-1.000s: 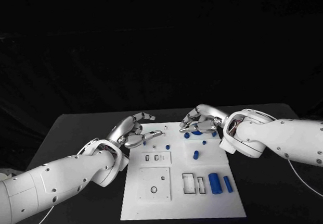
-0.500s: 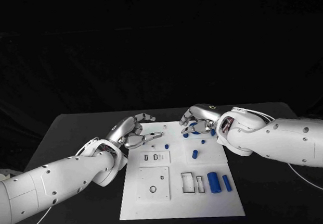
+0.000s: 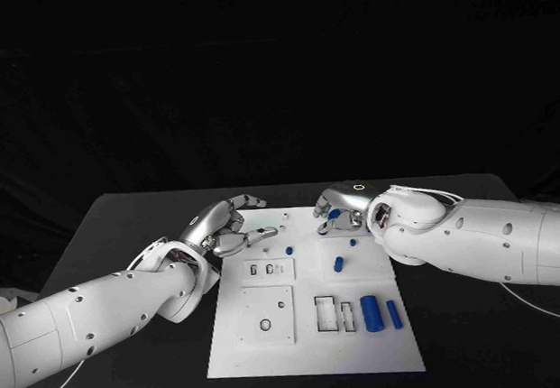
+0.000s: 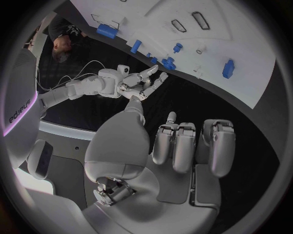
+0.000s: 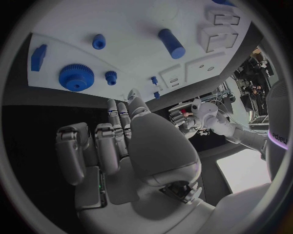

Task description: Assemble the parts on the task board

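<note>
While the right hand (image 3: pixel 337 209) has swung in over the task board (image 3: pixel 316 349)'s far end, fingers curled and empty like the left hand (image 3: pixel 226 229), the blue parts (image 3: pixel 372 315) lie unplaced.

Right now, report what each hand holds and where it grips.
Nothing is held. The left hand and right hand hang empty over the task board.

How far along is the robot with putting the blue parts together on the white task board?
Early, it seems. Nothing looks clearly assembled on the white task board: two blue cylinders lie loose beside open rectangular slots, another short blue peg lies mid-board, and a blue gear sits near the far edge. The left hand and right hand hover over the far end, apparently holding nothing.
</note>
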Action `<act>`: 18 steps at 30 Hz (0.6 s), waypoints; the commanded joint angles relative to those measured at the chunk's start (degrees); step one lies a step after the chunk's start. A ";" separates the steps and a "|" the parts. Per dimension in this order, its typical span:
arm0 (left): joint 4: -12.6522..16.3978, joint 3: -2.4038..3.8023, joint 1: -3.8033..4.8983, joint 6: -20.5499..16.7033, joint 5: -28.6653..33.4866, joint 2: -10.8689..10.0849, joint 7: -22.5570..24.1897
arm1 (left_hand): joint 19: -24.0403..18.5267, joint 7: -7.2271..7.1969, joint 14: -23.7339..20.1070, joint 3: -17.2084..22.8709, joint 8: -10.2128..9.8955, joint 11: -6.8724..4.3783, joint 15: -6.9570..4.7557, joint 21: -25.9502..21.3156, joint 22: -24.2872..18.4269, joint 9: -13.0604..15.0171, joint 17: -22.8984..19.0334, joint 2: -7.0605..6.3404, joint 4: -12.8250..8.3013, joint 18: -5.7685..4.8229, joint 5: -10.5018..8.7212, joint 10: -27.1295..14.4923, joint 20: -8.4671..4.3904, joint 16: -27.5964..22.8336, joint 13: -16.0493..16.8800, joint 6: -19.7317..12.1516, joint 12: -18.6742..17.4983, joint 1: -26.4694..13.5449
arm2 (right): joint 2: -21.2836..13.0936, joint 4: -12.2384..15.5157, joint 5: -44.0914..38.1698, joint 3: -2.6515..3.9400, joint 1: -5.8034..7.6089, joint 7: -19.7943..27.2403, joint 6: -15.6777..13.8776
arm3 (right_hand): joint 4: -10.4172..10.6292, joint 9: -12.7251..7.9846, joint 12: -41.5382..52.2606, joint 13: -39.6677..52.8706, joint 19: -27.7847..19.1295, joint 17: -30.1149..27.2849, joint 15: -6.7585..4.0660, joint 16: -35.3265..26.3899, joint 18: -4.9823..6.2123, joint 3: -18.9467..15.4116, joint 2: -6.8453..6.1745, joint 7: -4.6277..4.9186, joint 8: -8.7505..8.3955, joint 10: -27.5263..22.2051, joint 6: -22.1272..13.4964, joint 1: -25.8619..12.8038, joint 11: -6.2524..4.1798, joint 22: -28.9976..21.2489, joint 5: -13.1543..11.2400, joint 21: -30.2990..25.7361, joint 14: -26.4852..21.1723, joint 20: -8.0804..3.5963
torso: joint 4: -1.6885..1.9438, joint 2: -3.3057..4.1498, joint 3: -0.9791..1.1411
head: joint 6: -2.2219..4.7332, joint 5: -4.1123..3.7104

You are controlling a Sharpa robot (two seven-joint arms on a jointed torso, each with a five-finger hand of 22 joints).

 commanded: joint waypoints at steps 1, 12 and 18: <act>0.18 0.05 0.07 -0.94 -0.45 0.10 -0.05 | 6.09 0.60 5.97 -0.42 -0.45 0.19 0.28 0.14 15.07 0.00 15.08 0.41 0.09 -0.42 0.31 6.06 0.46 0.15 15.08 0.41 0.15 0.17 | 0.26 -0.64 -3.48 0.05 -0.40 -2.51 3.99 | 0.03 -0.11 -0.35 0.02 6.00 15.07 0.44 0.23 -0.82 0.41 -0.31 -0.08 -0.34 -0.31 0.09 0.01 0.09 15.09 -0.37 0.25 5.98 0.20 | -0.11 0.28 -0.08 | -0.25 -0.08; 0.08 0.08 0.07 -1.36 -0.47 0.46 0.44 | 6.09 0.59 5.97 -0.73 -0.80 0.23 0.30 0.14 15.07 0.08 15.08 0.85 0.06 -0.42 0.29 6.06 0.58 0.15 15.08 1.05 0.15 0.38 | 0.76 -1.67 -3.75 0.15 -0.77 -3.75 4.67 | -0.21 -0.23 -1.27 0.03 6.00 15.07 0.29 0.23 -0.82 0.74 -0.36 0.20 -0.49 -0.49 0.48 0.29 -0.09 15.09 -0.39 0.25 5.98 0.10 | -0.08 0.21 -0.12 | -0.75 -0.31; 0.06 0.09 0.07 -1.57 -0.47 0.46 0.42 | 6.09 0.86 5.97 -1.03 -1.40 0.53 0.55 0.14 15.07 0.15 15.08 1.40 -0.07 -0.42 0.30 6.06 0.84 0.15 15.08 2.94 0.15 2.78 | 1.74 -2.55 -3.71 0.17 -0.79 -3.80 4.09 | -0.37 -0.65 -1.88 0.07 6.00 15.07 0.24 0.23 -0.82 1.23 -0.17 -0.12 -1.06 -0.03 -0.49 0.52 -0.10 15.09 -0.34 0.25 5.98 0.02 | -0.11 0.10 -0.10 | -0.82 -0.12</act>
